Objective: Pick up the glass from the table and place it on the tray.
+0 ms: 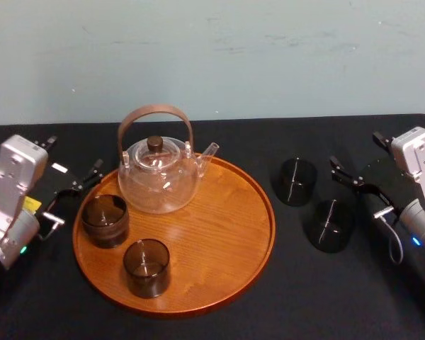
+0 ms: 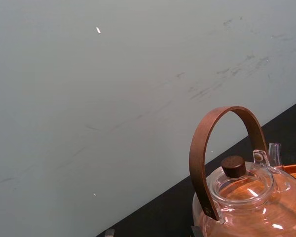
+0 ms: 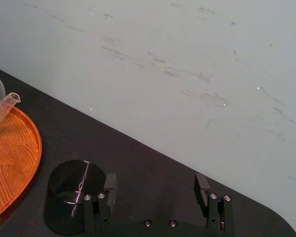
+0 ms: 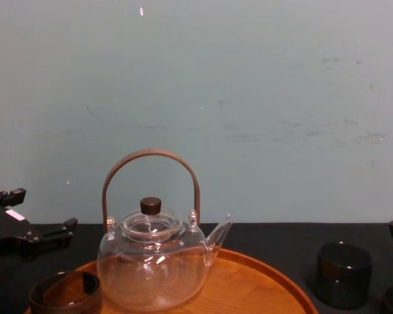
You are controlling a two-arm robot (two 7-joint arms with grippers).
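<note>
Right tool (image 3: pixel 156 182): at the right of the surface, fingers spread wide, nothing held. Left tool (image 1: pixel 74 156): at the left of the surface beside the tray, fingers also apart, nothing held.

We note the task's thing as a short, dark, smoky cylindrical glass, open top, thin wall, a bright glint down its side. Two of these stand upright on the surface to the right of the tray. The farther glass (image 1: pixel 296 181) and the nearer glass (image 1: pixel 329 225) are just beside each other. One of them stands just outside a finger of the right tool, not between the fingers; we cannot tell which.

The black matte surface (image 1: pixel 219 138) runs wide, with a rounded corner at the right. Behind it is a pale blue-green wall (image 1: pixel 212 49) with faint scuffs.

Count: four glasses in all. The other two stand on the round orange-brown wooden tray (image 1: pixel 219 241), the left tray glass (image 1: pixel 105 219) and the front tray glass (image 1: pixel 146 267). There is one tray with a low rim. One clear glass teapot (image 1: pixel 158 180) with an arched brown handle stands at the tray's far side, spout to the right. There are two tools.
</note>
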